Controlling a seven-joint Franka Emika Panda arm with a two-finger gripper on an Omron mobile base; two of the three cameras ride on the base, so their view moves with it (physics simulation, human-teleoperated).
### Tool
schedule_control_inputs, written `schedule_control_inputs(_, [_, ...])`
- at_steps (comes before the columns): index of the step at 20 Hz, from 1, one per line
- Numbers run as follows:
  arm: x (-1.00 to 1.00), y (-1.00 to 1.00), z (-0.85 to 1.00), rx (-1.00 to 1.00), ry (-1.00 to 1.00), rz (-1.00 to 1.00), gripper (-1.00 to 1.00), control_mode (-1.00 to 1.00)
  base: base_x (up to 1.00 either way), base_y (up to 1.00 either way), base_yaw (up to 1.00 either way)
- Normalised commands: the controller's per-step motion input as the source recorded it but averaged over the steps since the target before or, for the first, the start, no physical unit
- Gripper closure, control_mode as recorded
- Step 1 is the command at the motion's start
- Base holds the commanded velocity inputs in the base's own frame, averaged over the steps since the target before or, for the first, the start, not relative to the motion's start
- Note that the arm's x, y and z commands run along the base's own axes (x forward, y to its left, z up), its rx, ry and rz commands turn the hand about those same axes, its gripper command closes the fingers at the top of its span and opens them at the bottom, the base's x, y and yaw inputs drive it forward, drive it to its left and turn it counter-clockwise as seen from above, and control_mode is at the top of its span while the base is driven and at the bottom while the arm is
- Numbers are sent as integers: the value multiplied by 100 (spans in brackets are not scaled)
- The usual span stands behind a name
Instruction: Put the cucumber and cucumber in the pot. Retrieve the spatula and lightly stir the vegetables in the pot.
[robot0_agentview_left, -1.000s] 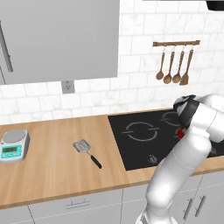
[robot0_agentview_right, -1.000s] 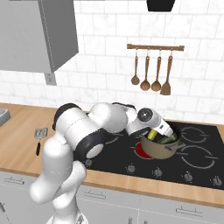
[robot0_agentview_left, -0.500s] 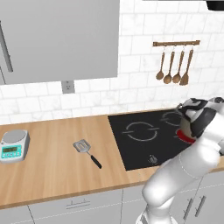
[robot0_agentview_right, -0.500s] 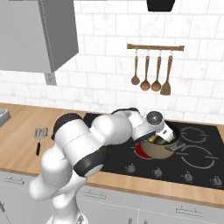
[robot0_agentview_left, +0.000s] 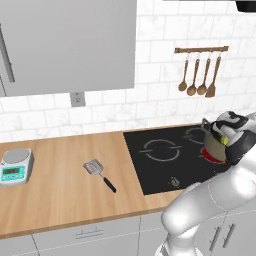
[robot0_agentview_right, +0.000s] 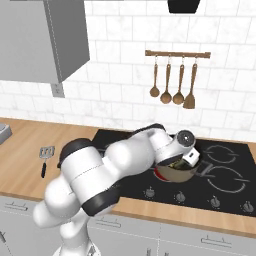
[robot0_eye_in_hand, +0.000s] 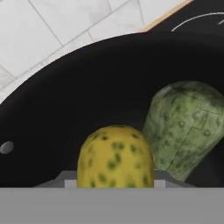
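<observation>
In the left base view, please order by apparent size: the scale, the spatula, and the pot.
1. Spatula, smallest even with its handle.
2. Scale and pot: they look similar, and the arm covers part of the pot, so I do not rank them.

base views flank hob (robot0_agentview_left: 175, 155), hand view close

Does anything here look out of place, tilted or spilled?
Nothing is spilled. The round tan pot sits on the black cooktop with the dark green cucumber inside; the yellow-green cucumber is over it. The slotted metal spatula lies flat on the wooden counter.
</observation>
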Motion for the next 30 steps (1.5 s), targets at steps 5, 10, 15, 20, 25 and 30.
schedule_control_inputs(5, [1,8,4,10,8,14,100,-100,0,0,0])
schedule_control_inputs(10, [0,22,0,1,1,14,100,-100,0,0,0])
schedule_control_inputs(15, [0,31,-2,-1,0,6,-100,-100,0,0,0])
schedule_control_inputs(20, [0,9,0,-10,0,0,-100,-100,0,0,0])
schedule_control_inputs(25, [-10,23,21,-15,-1,0,-100,-100,0,0,0])
schedule_control_inputs(30, [-88,45,99,-9,-8,0,-100,-100,0,0,0])
